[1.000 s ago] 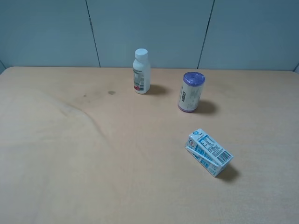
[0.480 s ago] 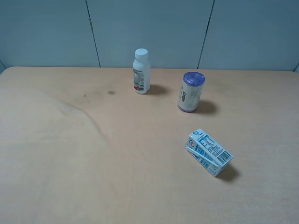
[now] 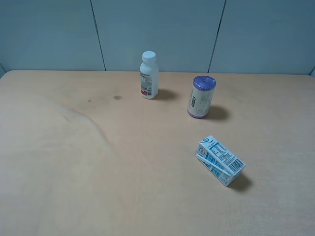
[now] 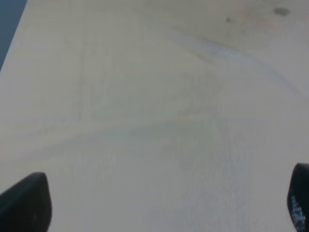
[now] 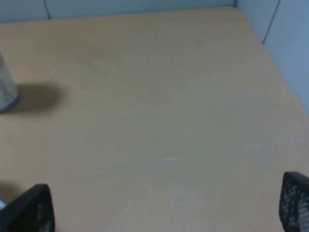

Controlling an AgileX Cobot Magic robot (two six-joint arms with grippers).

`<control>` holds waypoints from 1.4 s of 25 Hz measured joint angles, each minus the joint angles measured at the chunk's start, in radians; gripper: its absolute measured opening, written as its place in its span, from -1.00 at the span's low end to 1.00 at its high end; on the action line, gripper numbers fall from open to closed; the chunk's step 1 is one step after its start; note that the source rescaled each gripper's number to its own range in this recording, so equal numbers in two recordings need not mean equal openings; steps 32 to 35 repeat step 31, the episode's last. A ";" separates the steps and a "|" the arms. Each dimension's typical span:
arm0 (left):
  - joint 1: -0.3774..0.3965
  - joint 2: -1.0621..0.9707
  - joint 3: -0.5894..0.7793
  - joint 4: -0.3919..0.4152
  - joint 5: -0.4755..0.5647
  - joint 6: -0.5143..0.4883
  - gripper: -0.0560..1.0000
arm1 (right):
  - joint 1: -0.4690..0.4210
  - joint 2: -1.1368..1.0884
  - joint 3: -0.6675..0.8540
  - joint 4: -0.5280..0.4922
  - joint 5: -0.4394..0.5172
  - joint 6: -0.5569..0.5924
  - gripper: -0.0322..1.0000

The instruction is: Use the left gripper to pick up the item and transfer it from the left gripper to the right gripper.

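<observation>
The white-and-blue drink carton (image 3: 220, 160) lies on its side on the wooden table (image 3: 74, 162), right of the middle, in the exterior high view. Neither arm shows in that view. In the left wrist view the left gripper (image 4: 159, 205) is open, its two black fingertips (image 4: 26, 203) wide apart at the picture's corners over bare table. In the right wrist view the right gripper (image 5: 164, 205) is open too, its fingertips (image 5: 295, 200) wide apart over bare table. Only a corner of the carton shows in the right wrist view, at the lower left edge.
A white bottle with a white cap (image 3: 149, 75) stands at the back middle. A purple-lidded can (image 3: 201, 97) stands right of it; its edge shows in the right wrist view (image 5: 6, 92). A grey-blue wall runs behind the table.
</observation>
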 joint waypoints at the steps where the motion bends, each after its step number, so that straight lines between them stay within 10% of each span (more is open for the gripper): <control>1: 0.000 0.000 0.000 0.000 0.000 0.000 0.94 | 0.000 0.000 0.000 0.001 0.000 0.000 1.00; 35: 0.015 0.000 0.000 0.000 0.000 0.000 0.94 | 0.000 0.000 0.000 0.002 0.000 -0.001 1.00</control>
